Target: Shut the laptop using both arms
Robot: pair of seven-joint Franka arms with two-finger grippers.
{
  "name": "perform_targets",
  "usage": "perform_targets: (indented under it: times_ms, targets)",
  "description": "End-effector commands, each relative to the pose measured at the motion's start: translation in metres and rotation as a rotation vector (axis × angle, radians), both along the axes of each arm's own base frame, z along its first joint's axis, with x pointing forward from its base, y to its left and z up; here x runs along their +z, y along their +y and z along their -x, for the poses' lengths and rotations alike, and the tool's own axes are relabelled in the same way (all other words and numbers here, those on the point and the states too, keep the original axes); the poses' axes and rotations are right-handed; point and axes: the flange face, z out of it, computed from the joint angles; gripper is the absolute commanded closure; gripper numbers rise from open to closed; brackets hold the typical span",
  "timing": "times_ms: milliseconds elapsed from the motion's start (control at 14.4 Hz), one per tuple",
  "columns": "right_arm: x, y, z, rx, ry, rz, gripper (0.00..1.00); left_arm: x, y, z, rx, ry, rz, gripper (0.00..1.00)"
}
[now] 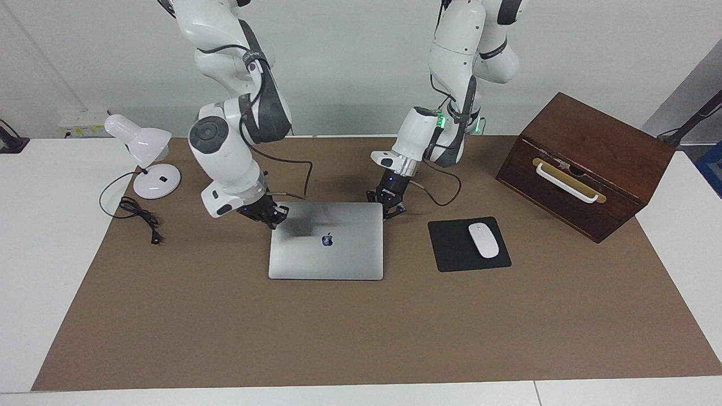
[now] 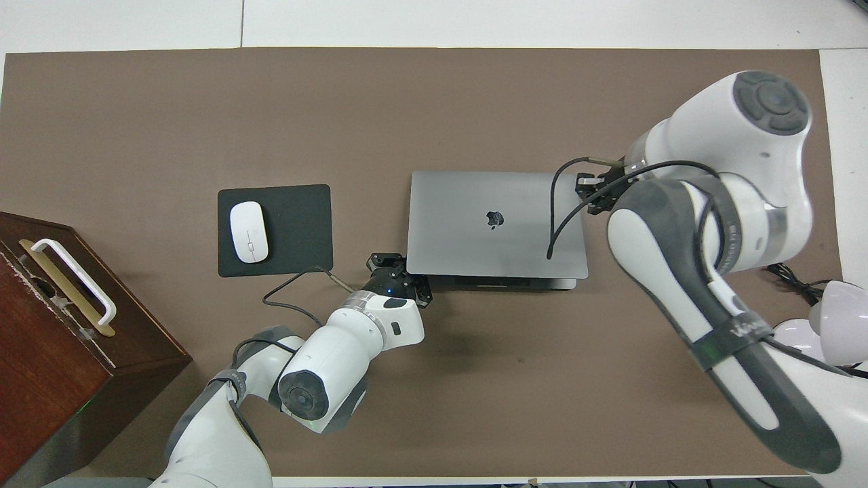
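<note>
I see the laptop (image 1: 326,241) lying flat and closed on the brown mat (image 1: 361,338), mid-counter, lid up with the apple logo showing. Its long axis runs along the counter from one arm's end to the other. The opening edge faces the robots; a darker edge strip shows there in the overhead view. The hinge edge points away from them.

My right gripper (image 1: 274,216) sits at the laptop's side edge toward the right arm's end, jaws pinched shut, holding nothing. I can't tell if it touches the lid. My left gripper (image 1: 390,206) sits at the robot-side corner toward the left arm's end, jaws shut too and empty, just off the lid edge.

Black mouse pad (image 1: 458,248) lies beside the laptop toward the left arm's end, white mouse (image 1: 484,240) on it. Brown wooden box (image 1: 586,163) with a white handle stands farther toward that end. White desk lamp (image 1: 144,155) and its black cord (image 1: 138,217) sit at the right arm's end.
</note>
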Motion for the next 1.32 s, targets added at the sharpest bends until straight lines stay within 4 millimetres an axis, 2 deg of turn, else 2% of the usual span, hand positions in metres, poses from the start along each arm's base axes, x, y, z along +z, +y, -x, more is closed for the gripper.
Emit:
perform_targets:
  times_ms: [0,69,139,208,278,347,417,486,695,834,1042,1181,1251]
  targets:
    - [0.044,-0.05,-0.006,0.027,-0.036,-0.014,1.0,-0.036,0.021,-0.004,0.021,0.042,-0.064,1.0]
    - [0.059,-0.067,-0.007,0.047,-0.059,-0.014,1.0,-0.036,0.021,-0.004,0.026,0.044,-0.061,1.0]
    - [0.076,-0.082,-0.007,0.083,-0.083,-0.013,0.91,-0.034,0.021,-0.005,0.032,0.044,-0.056,1.0]
    - [0.091,-0.096,-0.007,0.118,-0.101,-0.008,0.73,-0.031,0.02,-0.005,0.035,0.041,-0.05,1.0]
    - [0.105,-0.109,-0.006,0.15,-0.121,-0.002,0.48,-0.027,0.02,-0.005,0.045,0.042,-0.038,1.0]
    - [0.117,-0.12,-0.004,0.169,-0.144,0.002,0.3,-0.027,0.02,-0.004,0.053,0.046,-0.033,1.0]
    - [0.126,-0.128,-0.001,0.184,-0.16,0.007,0.08,-0.025,0.021,-0.004,0.054,0.046,-0.031,1.0]
    - [0.133,-0.133,0.002,0.193,-0.171,0.013,0.0,-0.023,0.022,-0.002,0.055,0.045,-0.029,1.0]
    - [0.151,-0.142,0.008,0.221,-0.196,0.079,0.0,-0.014,0.029,-0.003,0.068,0.043,-0.024,1.0]
    - [0.175,-0.142,0.021,0.234,-0.229,0.116,0.0,-0.011,0.034,0.002,0.068,0.047,-0.026,1.0]
    - [0.195,-0.15,0.032,0.244,-0.262,0.131,0.0,0.008,0.045,0.002,0.085,0.058,-0.027,1.0]
    - [0.2,-0.151,0.047,0.245,-0.257,0.133,0.0,0.04,0.048,0.002,0.085,0.136,-0.066,1.0]
    - [0.203,-0.149,0.057,0.245,-0.26,0.135,0.0,0.062,0.056,-0.001,0.096,0.183,-0.088,1.0]
